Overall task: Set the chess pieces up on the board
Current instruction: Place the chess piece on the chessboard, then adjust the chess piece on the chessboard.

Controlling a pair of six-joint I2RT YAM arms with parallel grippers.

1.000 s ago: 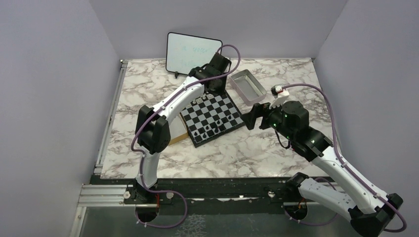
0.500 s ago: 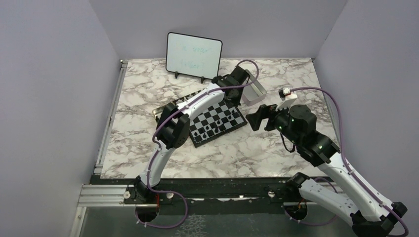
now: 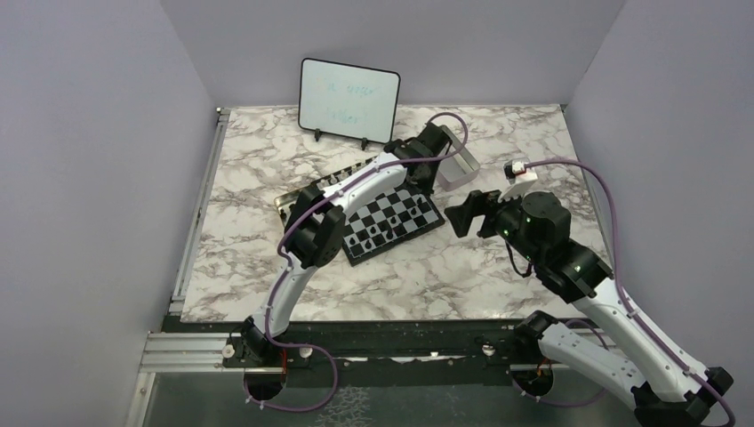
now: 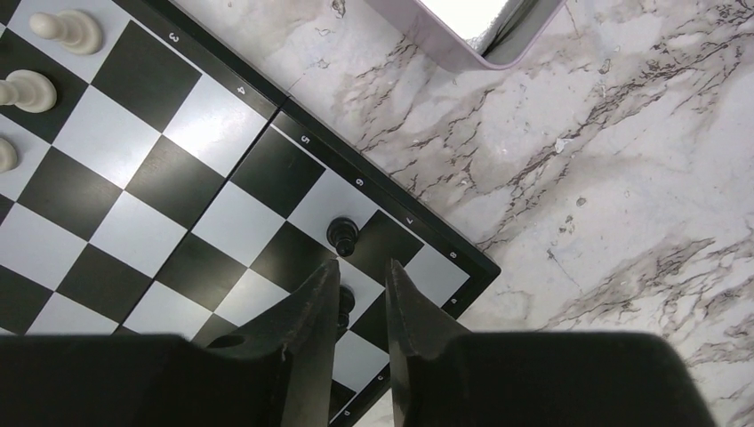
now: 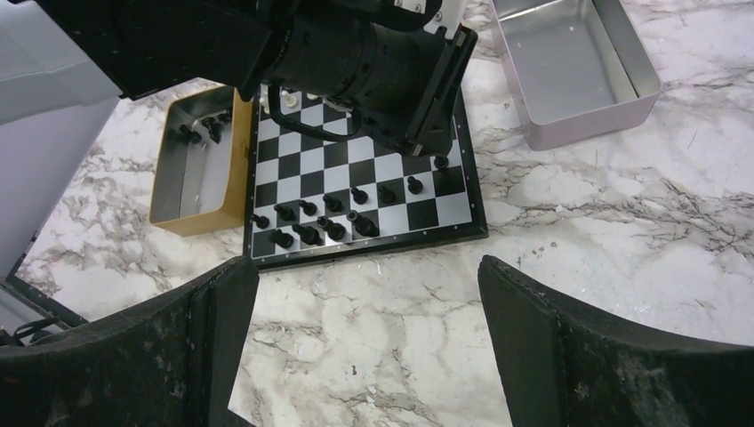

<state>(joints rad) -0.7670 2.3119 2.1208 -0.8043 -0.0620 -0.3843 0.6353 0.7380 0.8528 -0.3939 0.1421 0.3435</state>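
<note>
The board (image 3: 402, 213) lies mid-table, also in the right wrist view (image 5: 445, 209). Several black chess pieces (image 5: 307, 233) stand along its near rows. My left gripper (image 3: 416, 181) hovers over the board's right far corner. In the left wrist view, my left gripper (image 4: 362, 267) has its jaws a narrow gap apart with nothing between them. A black piece (image 4: 343, 236) stands just ahead of the tips. Another black piece (image 4: 346, 305) is partly hidden by the left finger. My right gripper (image 3: 469, 212) is wide open and empty over bare marble (image 5: 373, 320) to the right of the board.
A grey metal tray (image 3: 455, 165) sits right of the board's far corner; its rim (image 4: 445, 55) is near my left gripper. A tan box (image 5: 191, 173) left of the board holds a few black pieces. Pale pieces (image 4: 62, 31) stand at the board's far side. A whiteboard (image 3: 348, 100) stands at the back.
My left arm moved a little right and down to the board's right far corner beside the tray. My right gripper shifted slightly right.
</note>
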